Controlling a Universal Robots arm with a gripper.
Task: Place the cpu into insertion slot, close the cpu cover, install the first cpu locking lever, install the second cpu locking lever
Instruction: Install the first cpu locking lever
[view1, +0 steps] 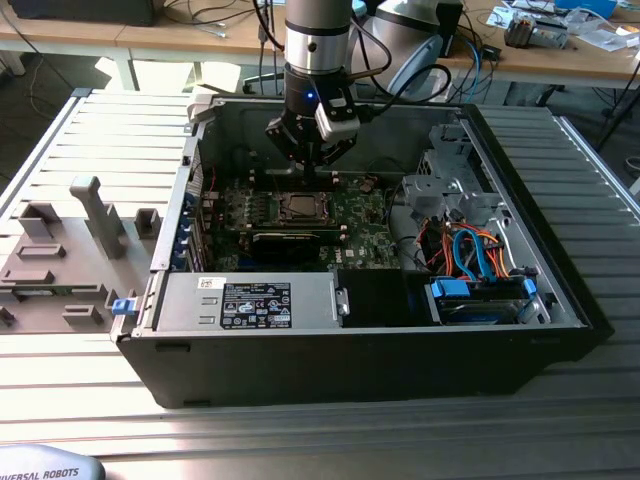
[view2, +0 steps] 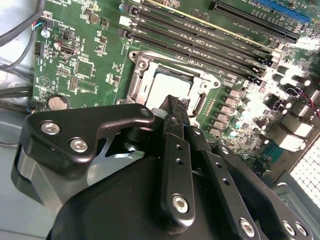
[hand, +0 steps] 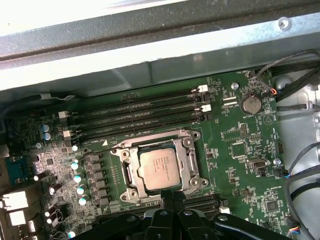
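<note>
Gripper (view1: 313, 168) held just above cpu (hand: 159, 169), fingers pressed together, nothing gripped. Cpu seated in socket, cpu cover (hand: 160, 170) seen closed around it.

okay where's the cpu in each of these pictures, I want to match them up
Exterior view: the cpu sits in the socket at the middle of the motherboard, just below the gripper.
Second wrist view: the cpu lies in the socket just beyond the fingertips.
First wrist view: the cpu sits inside the cpu cover, just beyond the fingertips.
Shared landmark: the coin battery, seen in both wrist views.
</note>
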